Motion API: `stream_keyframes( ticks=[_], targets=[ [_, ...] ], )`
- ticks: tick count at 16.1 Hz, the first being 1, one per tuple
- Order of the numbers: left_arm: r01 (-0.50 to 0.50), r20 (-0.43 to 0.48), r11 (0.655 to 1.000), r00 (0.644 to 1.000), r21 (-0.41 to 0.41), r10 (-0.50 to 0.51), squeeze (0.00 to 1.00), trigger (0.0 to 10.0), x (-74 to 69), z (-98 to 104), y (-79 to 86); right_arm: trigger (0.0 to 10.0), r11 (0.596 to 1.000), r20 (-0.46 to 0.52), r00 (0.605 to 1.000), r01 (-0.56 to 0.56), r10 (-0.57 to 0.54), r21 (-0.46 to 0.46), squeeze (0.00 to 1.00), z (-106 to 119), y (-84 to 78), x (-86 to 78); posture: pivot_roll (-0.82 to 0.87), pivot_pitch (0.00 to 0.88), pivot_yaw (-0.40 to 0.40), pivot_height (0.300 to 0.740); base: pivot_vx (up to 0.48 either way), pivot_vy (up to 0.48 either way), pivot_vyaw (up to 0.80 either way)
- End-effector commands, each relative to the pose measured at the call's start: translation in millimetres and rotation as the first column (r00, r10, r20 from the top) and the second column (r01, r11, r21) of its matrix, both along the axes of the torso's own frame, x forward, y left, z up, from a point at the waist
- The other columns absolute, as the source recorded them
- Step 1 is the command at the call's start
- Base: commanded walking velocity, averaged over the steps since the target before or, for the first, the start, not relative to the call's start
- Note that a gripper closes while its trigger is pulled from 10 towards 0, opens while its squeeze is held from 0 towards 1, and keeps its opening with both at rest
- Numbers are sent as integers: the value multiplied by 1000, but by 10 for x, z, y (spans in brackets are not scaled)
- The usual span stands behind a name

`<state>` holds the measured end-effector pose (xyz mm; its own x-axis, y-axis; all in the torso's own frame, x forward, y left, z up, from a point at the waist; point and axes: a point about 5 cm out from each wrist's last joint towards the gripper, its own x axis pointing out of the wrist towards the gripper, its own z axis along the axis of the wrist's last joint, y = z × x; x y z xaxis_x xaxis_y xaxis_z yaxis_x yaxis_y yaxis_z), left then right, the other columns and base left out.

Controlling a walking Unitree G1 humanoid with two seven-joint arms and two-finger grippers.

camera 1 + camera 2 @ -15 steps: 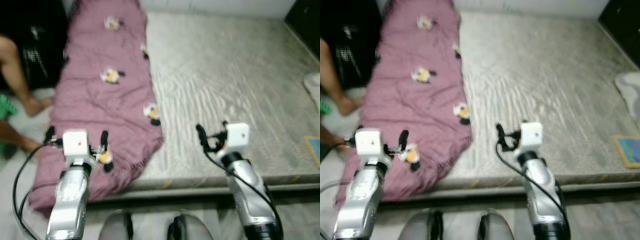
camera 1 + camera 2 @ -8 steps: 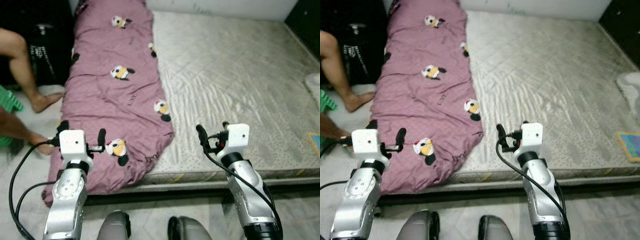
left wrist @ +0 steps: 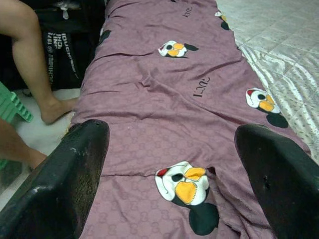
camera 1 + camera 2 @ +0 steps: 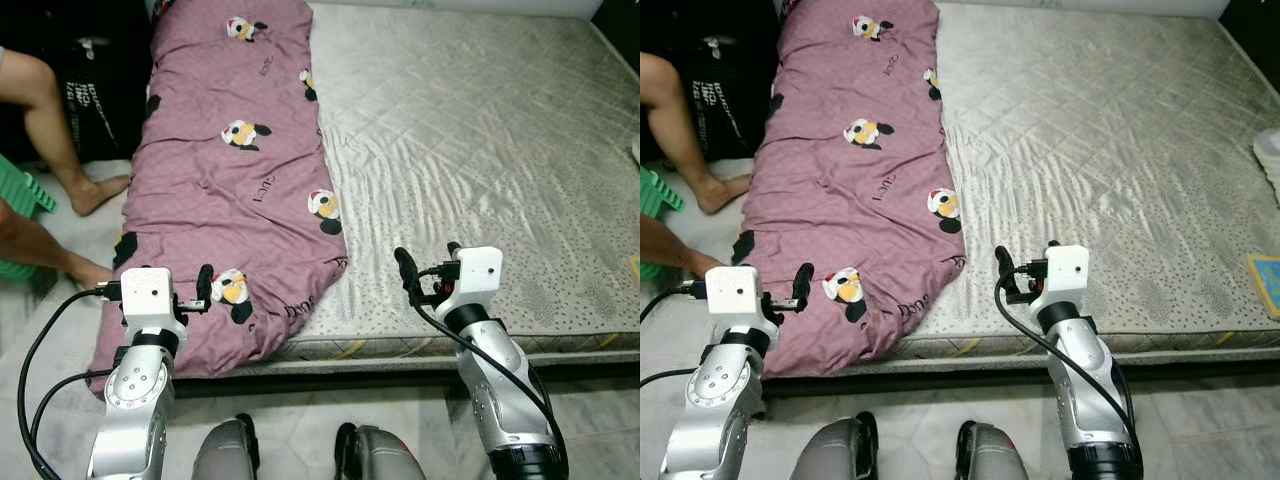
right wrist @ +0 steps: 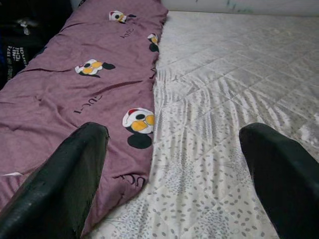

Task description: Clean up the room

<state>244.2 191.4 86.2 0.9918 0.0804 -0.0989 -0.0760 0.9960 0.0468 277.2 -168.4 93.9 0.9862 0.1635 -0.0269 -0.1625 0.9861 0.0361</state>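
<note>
A mauve blanket (image 4: 230, 190) printed with cartoon mice lies lengthwise along the left side of a grey quilted mattress (image 4: 480, 150). Its near end hangs over the mattress's front left corner. My left gripper (image 4: 160, 275) is open, well above that near end, and its wrist view looks along the blanket (image 3: 169, 99) between its two black fingers (image 3: 65, 184). My right gripper (image 4: 427, 255) is open above the mattress's front edge, just right of the blanket's hem, holding nothing. Its wrist view has blanket (image 5: 75, 99) on one side and bare mattress (image 5: 224, 99) on the other.
A person's bare legs (image 4: 55, 120) are on the floor left of the bed, beside a black bag (image 4: 100, 90) and a green slatted object (image 4: 18, 205). A white item (image 4: 1268, 160) and a blue-yellow item (image 4: 1265, 285) lie at the mattress's right edge. My feet (image 4: 230, 450) stand at the bed's front.
The whole picture has shifted and sharpened, so the camera moved. Both grippers stay open in about the same pose, and the blanket lies as before.
</note>
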Motion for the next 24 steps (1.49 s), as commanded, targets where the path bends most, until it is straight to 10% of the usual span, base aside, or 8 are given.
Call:
stream_keyframes(
  ticks=[1,7,24],
  targets=[
    [-9,3,1000,1000,10,9,0,10000,-6,8,10,10000,1000,-6,1000,7,-7,2,0,-6,-34,-21,15,174,-69,671,0,0,0],
    [-22,5,1000,1000,12,22,0,10000,-10,9,26,10000,1000,-8,1000,6,-6,0,0,-8,-37,-22,15,175,-70,602,0,0,0],
    [-135,15,990,991,-47,136,0,10000,102,63,273,10000,999,-16,999,34,-35,-29,0,-7,-121,-66,-4,191,-79,602,0,0,0]
  ],
)
